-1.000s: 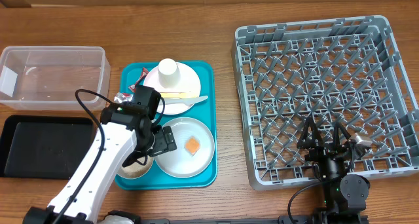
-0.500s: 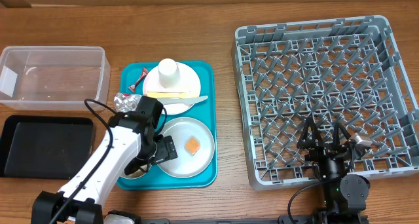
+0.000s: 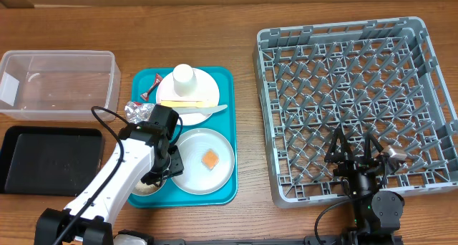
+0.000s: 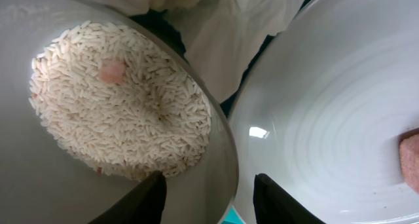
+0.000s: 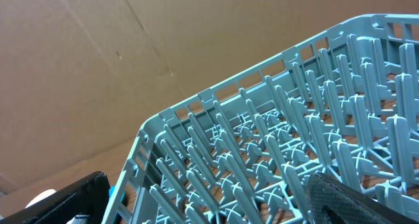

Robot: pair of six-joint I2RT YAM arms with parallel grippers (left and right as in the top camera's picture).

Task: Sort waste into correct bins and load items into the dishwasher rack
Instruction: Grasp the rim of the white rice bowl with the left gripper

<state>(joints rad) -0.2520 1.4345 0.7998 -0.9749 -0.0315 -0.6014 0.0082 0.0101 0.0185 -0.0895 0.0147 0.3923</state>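
Overhead: the dishwasher rack (image 3: 358, 105) fills the right side of the bench and holds nothing. At the left edge the clear tub (image 3: 57, 84) and, nearer, the black tray (image 3: 46, 159) look bare too. All the items and waste sit on the teal tray (image 3: 225, 77) between them. At its far end is the pinkish-white plate (image 3: 204, 87) with the small white cup (image 3: 184, 75) and the flat utensils (image 3: 187, 103) on it. At its near right is the white round plate (image 3: 193, 175) with the orange food square (image 3: 210, 160). The white bowl (image 3: 148, 188) sits at its near left corner. The crumpled foil (image 3: 134, 110) and a red wrapper (image 3: 152, 87) lie along its left edge. The left gripper (image 3: 166, 167) is down at the bowl, and the right gripper (image 3: 356, 157) hangs over the rack's near edge.

Left wrist: the jaws straddle the bowl's rim, one finger (image 4: 141, 201) inside by the rice grains (image 4: 118, 112) and the other between bowl and plate. They do not pinch the wall yet. The crumpled napkin (image 4: 222, 27) lies just beyond.

Right wrist: the jaws are spread wide, released, with only rack pegs between them.

By this showing the job has barely begun: no waste is sorted, nothing is racked, and the bowl looks like the first pick.
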